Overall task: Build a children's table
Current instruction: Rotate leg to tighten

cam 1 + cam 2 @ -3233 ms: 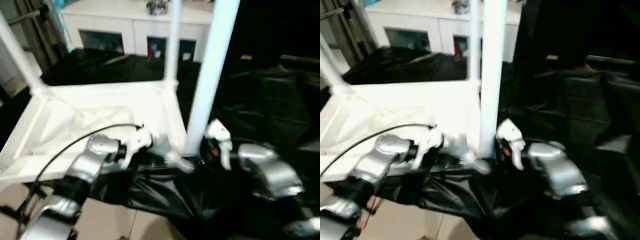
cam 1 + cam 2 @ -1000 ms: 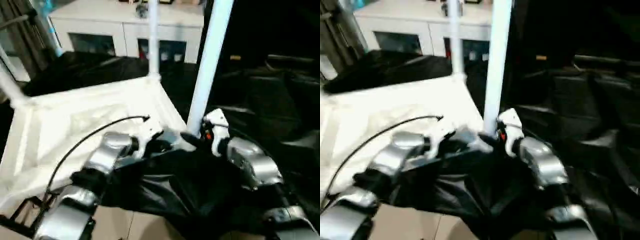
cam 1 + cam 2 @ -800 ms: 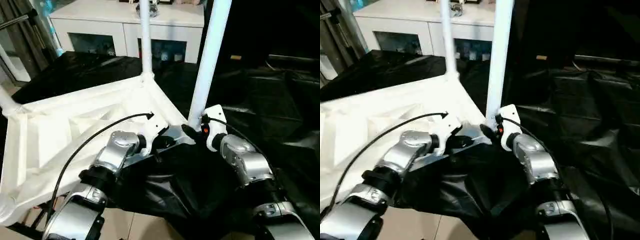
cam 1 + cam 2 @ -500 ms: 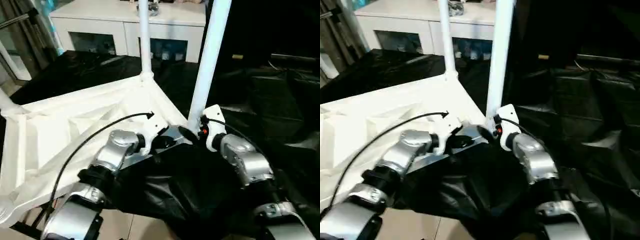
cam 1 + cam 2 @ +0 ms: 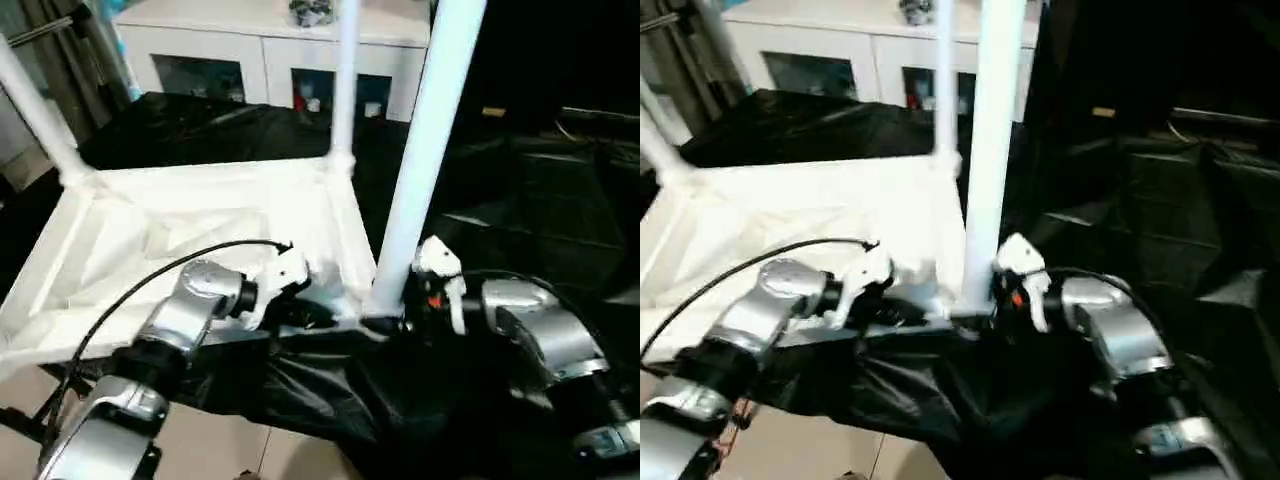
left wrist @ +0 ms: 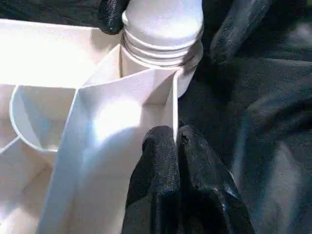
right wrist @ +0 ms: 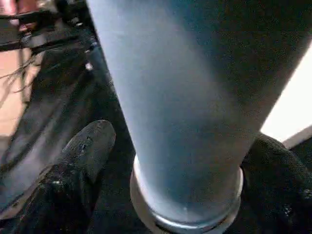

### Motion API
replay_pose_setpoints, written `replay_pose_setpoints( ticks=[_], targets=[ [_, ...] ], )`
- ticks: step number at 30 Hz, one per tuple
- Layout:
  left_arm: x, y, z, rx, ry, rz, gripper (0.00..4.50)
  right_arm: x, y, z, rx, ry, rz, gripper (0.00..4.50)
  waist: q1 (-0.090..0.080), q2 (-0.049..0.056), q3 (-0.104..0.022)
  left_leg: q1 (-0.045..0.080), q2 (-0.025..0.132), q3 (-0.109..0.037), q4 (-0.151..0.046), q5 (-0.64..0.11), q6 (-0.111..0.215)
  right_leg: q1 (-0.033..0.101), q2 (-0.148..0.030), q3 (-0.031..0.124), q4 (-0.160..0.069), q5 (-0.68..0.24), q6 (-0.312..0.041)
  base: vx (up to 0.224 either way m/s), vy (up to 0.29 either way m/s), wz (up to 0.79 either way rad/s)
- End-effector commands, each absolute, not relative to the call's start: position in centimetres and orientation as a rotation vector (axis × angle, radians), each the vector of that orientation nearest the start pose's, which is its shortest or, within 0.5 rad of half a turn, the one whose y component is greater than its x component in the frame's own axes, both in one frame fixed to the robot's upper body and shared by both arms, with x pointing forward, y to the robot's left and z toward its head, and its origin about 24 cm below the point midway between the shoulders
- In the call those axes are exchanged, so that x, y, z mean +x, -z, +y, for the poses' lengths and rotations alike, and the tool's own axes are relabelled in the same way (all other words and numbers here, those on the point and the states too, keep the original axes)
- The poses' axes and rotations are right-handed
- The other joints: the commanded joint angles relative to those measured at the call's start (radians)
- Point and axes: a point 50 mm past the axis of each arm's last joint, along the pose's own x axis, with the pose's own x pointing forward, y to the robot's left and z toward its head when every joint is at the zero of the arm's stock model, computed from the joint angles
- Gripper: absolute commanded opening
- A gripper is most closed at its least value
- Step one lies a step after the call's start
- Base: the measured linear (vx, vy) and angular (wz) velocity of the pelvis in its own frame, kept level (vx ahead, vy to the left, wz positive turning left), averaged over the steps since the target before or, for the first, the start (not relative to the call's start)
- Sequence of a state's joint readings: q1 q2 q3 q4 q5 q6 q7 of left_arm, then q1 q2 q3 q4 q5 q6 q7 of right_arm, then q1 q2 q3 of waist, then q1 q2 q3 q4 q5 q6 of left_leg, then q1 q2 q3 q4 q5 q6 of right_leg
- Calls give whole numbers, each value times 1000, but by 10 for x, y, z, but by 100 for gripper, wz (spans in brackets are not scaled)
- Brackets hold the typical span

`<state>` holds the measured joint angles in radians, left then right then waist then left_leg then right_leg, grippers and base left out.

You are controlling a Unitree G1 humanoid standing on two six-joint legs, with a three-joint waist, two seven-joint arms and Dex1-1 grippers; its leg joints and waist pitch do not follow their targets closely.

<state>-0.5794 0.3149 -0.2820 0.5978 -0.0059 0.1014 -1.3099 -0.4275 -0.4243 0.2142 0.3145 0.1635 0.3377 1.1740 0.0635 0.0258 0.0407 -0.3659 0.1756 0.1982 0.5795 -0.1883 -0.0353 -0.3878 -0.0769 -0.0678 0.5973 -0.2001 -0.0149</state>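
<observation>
White tabletop (image 5: 200, 230) rim is pinched by the closed left tool (image 6: 178, 146); near-corner leg (image 5: 420, 160) is straddled by the open right tool (image 7: 170, 170).

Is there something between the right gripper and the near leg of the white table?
Nothing visible. The right gripper sits around the base of the near leg, one finger on each side, with no other thing between them.

I see the children's table (image 5: 200, 215) as smooth white plastic, its ribbed underside faintly glossy. The leg (image 7: 185, 97) is a smooth tube with a soft sheen. Black cloth (image 5: 330, 390), shiny and creased, lies under the tabletop. My forearms (image 5: 545, 335) look like brushed silver metal; the tool fingers (image 6: 168, 165) are matt black, finely textured.
</observation>
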Motion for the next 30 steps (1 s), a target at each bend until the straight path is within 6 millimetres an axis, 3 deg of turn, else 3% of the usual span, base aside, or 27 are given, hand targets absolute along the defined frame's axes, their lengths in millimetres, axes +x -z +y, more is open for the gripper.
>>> replay_pose_setpoints(
  ticks=[1, 10, 15, 18, 20, 22, 25, 30],
  targets=[
    [303, -52, 106, 308, 1545, 404, 0, 284, -53, -134, -136, -1355, 465, 367, 2, -9, -56, 12, 67, -24, -59, -147, 79, 46, -79, 51, -59, -94, -264, 0, 0, 0],
    [300, -50, 105, 297, 1555, 412, 0, 280, -52, -127, -105, -1380, 471, 292, 3, -9, -58, 11, 65, -24, -56, -127, 80, 47, -78, 50, -56, -73, -263, 0, 0, 0],
    [302, -49, 103, 283, 1522, 409, 0, 277, -48, -125, -82, -1366, 478, 263, 2, -8, -56, 12, 65, -25, -58, -150, 68, 45, -79, 51, -61, -114, -255, 0, 0, 0],
    [311, -48, 98, 272, 1404, 392, 0, 286, -38, -121, -83, -1217, 464, 261, -2, -9, -53, 13, 64, -27, -60, -173, 50, 43, -79, 51, -65, -150, -251, 0, 0, 0],
    [319, -47, 89, 264, 1286, 386, 0, 299, -26, -116, -87, -1022, 472, 261, -12, -9, -45, 17, 60, -30, -65, -245, 15, 36, -82, 51, -80, -283, -228, 0, 0, 0],
    [321, -46, 87, 262, 1259, 387, 0, 301, -24, -115, -80, -989, 481, 261, -23, -10, -40, 21, 57, -36, -69, -303, -10, 35, -81, 49, -91, -404, -189, 0, 0, 0],
    [330, -46, 69, 236, 1137, 383, 0, 308, -13, -100, -64, -828, 535, 261, -39, -9, -39, 26, 58, -41, -74, -346, -29, 28, -79, 51, -93, -431, -175, 0, 0, 0],
    [332, -49, 48, 217, 1089, 360, 0, 315, -12, -80, -15, -730, 539, 261, -40, -9, -41, 28, 54, -40, -73, -347, -15, 27, -80, 54, -101, -437, -159, 0, 0, 0]
  ],
)
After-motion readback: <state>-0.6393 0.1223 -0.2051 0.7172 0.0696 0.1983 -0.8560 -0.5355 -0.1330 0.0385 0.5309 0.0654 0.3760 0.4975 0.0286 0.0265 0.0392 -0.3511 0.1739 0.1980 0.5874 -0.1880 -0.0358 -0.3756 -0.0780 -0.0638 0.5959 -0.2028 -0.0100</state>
